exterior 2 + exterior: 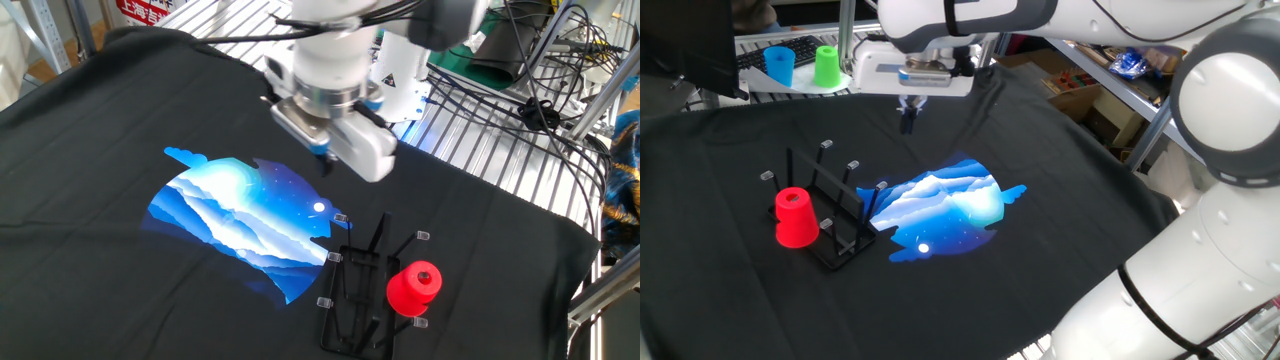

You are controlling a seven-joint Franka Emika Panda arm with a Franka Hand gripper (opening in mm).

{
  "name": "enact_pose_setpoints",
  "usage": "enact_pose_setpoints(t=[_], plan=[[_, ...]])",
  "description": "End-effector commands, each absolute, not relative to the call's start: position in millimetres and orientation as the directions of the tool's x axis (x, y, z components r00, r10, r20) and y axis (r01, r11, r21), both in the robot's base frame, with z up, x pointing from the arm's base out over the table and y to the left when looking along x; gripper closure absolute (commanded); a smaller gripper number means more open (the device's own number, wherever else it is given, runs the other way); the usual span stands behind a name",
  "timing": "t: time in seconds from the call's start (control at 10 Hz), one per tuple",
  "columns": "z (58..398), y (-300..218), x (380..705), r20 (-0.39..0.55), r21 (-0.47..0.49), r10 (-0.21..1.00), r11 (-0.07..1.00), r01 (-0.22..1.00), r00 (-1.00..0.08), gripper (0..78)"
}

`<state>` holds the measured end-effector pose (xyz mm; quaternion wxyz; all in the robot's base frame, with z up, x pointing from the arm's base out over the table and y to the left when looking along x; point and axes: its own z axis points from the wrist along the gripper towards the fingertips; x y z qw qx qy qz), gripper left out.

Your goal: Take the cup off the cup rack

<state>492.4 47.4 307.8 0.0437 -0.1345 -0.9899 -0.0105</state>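
The red cup point(795, 217) sits upside down on a peg at the near-left side of the black wire cup rack point(836, 213). In the other fixed view the cup point(414, 287) is on the right side of the rack point(357, 292). My gripper point(908, 118) hangs above the black cloth, behind and to the right of the rack, well apart from the cup. Its fingers are close together and hold nothing. In the other fixed view the gripper point(325, 165) is up and left of the rack.
A blue cup point(779, 64) and a green cup point(827, 65) stand on a white tray point(800, 88) at the back left. A blue and white print point(945, 207) lies on the black cloth beside the rack. A metal grid point(480, 140) borders the cloth.
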Motion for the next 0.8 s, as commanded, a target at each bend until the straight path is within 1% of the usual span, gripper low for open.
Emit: enact_pose_setpoints(t=[0.1, 0.4, 0.6, 0.8], plan=[[317.8, 66.0, 484.1, 0.103, 0.007, 0.296, 0.954, 0.298, -0.950, 77.6], [318.5, 68.5, 479.3, 0.099, 0.021, 0.301, 0.952, 0.304, -0.949, 77.6], [318.5, 68.5, 479.2, 0.091, 0.029, 0.283, 0.958, 0.287, -0.955, 77.6], [318.5, 68.5, 479.2, 0.080, 0.073, 0.240, 0.967, 0.246, -0.967, 77.6]])
